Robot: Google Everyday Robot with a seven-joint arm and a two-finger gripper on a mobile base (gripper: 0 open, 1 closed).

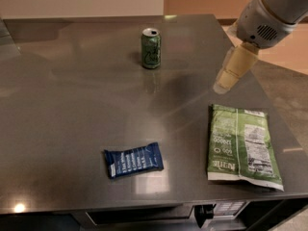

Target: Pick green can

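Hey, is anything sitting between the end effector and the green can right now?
Nothing visible. Only tabletop separates the end effector, at the right, from the upright green can; the chip bag and blue bar lie nearer the camera.

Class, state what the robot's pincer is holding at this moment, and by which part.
Nothing. The pincer hangs over the table at the right, apart from the green can standing at the back.
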